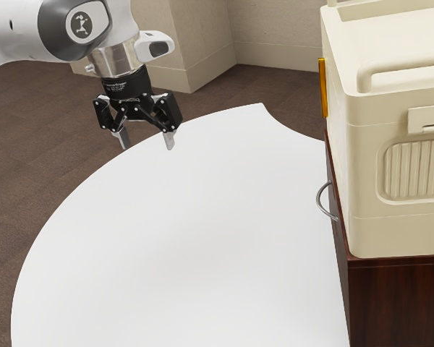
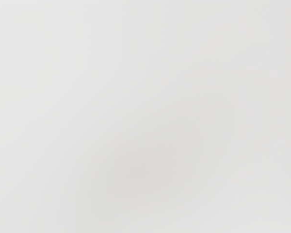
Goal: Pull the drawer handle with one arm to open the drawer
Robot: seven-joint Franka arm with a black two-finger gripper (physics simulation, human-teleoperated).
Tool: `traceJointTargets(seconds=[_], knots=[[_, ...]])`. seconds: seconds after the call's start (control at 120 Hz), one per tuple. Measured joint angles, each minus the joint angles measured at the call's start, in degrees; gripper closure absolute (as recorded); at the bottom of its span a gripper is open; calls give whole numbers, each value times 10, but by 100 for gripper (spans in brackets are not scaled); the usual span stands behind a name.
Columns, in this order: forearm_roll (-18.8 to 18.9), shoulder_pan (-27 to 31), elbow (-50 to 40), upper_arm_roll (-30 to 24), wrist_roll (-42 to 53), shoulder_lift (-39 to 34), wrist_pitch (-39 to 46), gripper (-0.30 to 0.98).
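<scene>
My fingers [image 1: 170, 139] hung wide and empty, well apart from the drawer handle [image 1: 319, 199], whose slim curve a crooked approach could easily miss.

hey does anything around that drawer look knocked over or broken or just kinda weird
No, nothing stands out. The cream appliance sits upright on the dark wooden cabinet, the curved metal handle looks intact, and my open gripper hangs well away from it.
</scene>
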Motion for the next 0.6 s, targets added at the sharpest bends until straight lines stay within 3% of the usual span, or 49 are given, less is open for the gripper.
traceJointTargets(seconds=[0.25,0.417,0.6], knots=[[-1,0,-1,0,0,-6,0,0],[-12,6,39,-11,-5,-56,2,0],[-41,-8,60,-61,-35,19,79,0]])
